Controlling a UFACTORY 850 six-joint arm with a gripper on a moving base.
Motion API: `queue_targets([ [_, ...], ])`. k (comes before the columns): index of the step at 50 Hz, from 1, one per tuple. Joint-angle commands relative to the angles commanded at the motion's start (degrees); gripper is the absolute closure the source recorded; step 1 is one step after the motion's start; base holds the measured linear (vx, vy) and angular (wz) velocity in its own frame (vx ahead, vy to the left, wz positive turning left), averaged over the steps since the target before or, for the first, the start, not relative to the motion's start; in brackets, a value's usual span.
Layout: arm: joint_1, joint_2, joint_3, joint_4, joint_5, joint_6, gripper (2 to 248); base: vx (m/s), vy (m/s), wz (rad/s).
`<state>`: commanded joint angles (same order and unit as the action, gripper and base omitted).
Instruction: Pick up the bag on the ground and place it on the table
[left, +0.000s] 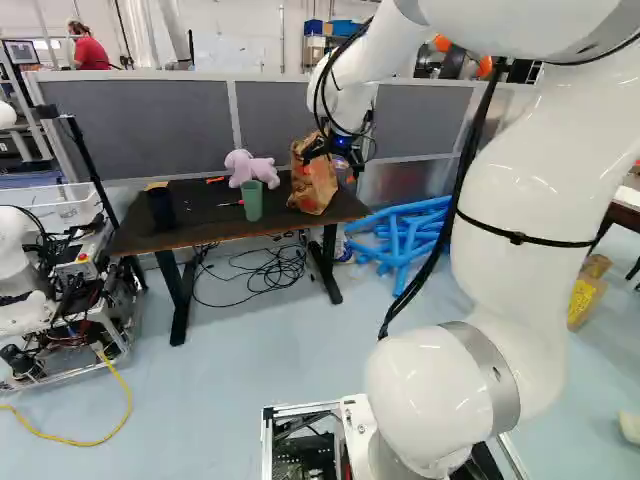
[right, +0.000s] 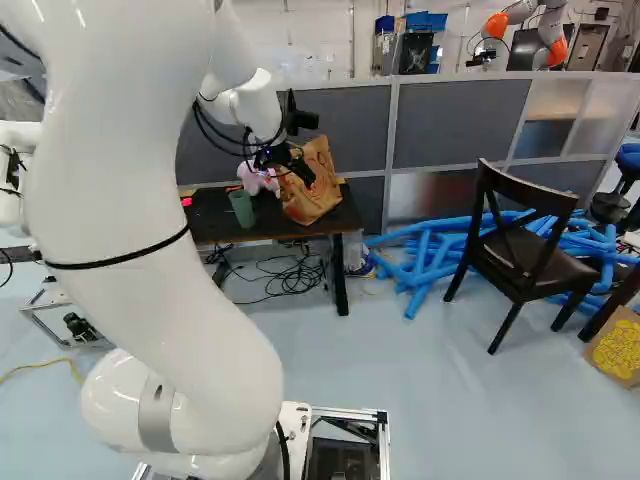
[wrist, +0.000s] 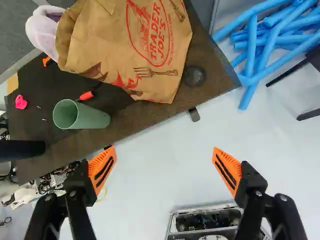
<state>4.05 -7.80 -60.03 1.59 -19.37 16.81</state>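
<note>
My gripper (left: 342, 150) is at the paper bag's upper part in the left base view, and overlaps the bag in the right base view. The brown paper bag (left: 315, 188) rests on the dark table (left: 190, 228) near its right end, tilted in the right base view. In the wrist view my gripper (wrist: 164, 159) has its orange pads wide apart with nothing between them. The bag (wrist: 162, 75) lies ahead of the fingers, apart from both, over the table (wrist: 135, 122) surface.
A green cup (left: 253, 200), a pink plush toy (left: 250, 168) and a dark cup (left: 160, 207) share the table. Blue foam tubes (right: 440, 250) and a dark chair (right: 520, 255) are to its right. Grey partitions (right: 455, 125) stand behind. Another robot (left: 20, 260) is at the left.
</note>
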Motion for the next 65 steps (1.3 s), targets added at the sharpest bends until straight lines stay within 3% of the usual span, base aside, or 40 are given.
queue_targets([
  [37,-1.7,10.0,23.2,-0.7,29.2,-7.1,3,0.000,0.000,0.000],
  [65,-2.7,16.1,37.1,-1.1,46.8,-11.3,3,0.000,0.000,0.000],
])
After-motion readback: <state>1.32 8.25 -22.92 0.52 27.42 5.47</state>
